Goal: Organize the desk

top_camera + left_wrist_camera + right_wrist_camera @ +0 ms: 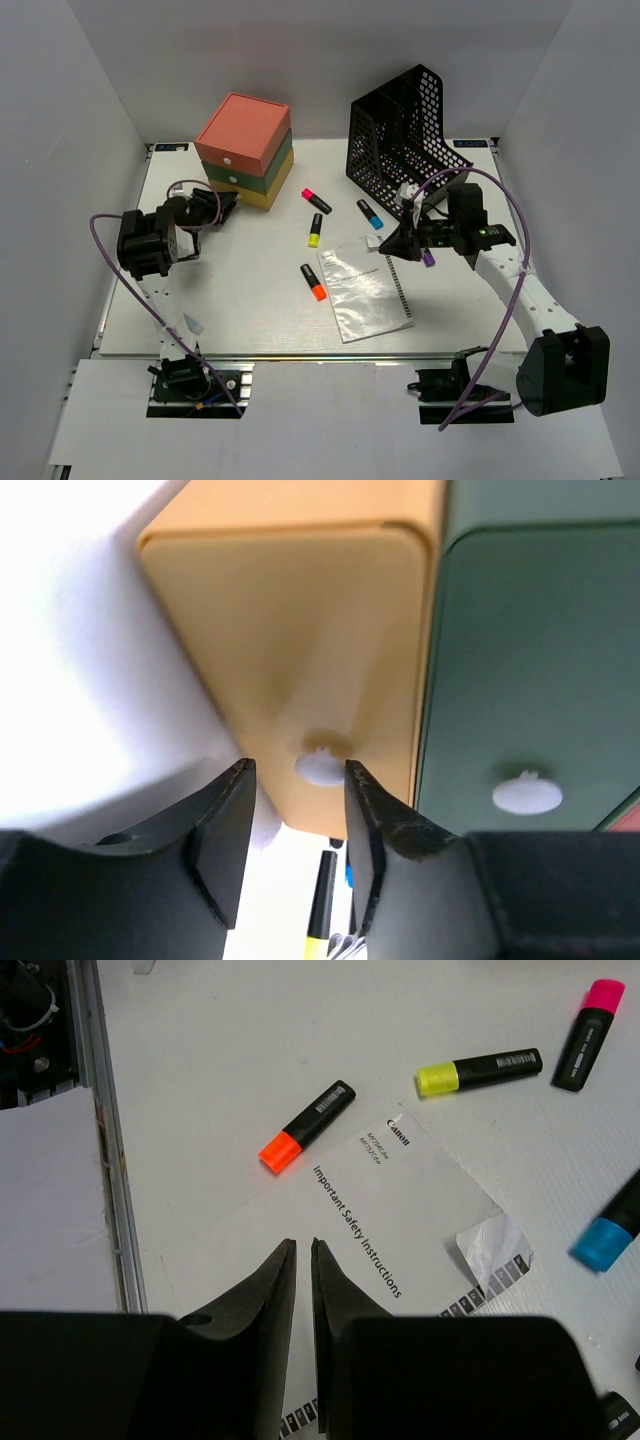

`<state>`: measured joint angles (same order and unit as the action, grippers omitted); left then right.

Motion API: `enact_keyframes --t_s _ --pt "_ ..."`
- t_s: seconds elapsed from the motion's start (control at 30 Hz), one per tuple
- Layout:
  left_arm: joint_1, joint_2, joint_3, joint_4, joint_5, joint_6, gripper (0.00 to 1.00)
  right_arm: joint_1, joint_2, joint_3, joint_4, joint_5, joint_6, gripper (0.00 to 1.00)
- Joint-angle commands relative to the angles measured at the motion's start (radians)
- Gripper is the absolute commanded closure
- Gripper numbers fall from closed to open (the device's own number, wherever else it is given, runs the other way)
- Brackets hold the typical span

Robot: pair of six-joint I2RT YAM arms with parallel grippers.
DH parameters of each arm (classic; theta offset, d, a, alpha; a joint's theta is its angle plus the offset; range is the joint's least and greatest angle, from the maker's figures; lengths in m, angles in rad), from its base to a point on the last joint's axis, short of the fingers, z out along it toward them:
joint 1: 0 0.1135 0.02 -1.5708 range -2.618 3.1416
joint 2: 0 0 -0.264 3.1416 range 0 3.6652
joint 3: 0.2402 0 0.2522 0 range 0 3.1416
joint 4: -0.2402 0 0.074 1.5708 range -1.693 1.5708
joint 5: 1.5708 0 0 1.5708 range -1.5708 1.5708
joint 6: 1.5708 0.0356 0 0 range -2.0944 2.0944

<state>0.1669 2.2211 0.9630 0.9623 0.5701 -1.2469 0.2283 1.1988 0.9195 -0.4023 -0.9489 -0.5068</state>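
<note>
Desk [250, 290] fills the top view's centre, w/ its rail at 6 o'clock. L gripper [225, 205] sits at 10 o'clock, fingers apart, flanking the white knob [322, 767] of the drawer box [245, 150]'s yellow drawer. R gripper [400, 245] is at 3 o'clock above the booklet [364, 292], fingers nearly together w/ nothing btwn. Orange highlighter [313, 283] lies at the booklet's 10 o'clock.
</note>
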Motion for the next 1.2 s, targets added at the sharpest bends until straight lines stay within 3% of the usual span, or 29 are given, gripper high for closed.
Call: enact_keyframes --t_s 0.0,0.37,0.67,1.17 --pt "-0.009 -0.029 -0.049 0.059 -0.009 -0.028 0.49 0.0 -0.001 0.019 -0.006 -0.017 -0.016 0.83" --pt "-0.018 -0.063 -0.141 0.167 -0.101 -0.103 0.42 -0.003 -0.008 0.019 -0.006 -0.019 -0.016 0.83" --pt "-0.038 -0.032 -0.08 0.165 -0.107 -0.132 0.41 -0.003 -0.002 0.019 -0.01 -0.019 -0.018 0.83" --pt "-0.056 -0.006 -0.06 0.156 -0.147 -0.141 0.51 -0.003 0.002 0.022 -0.013 -0.019 -0.024 0.83"
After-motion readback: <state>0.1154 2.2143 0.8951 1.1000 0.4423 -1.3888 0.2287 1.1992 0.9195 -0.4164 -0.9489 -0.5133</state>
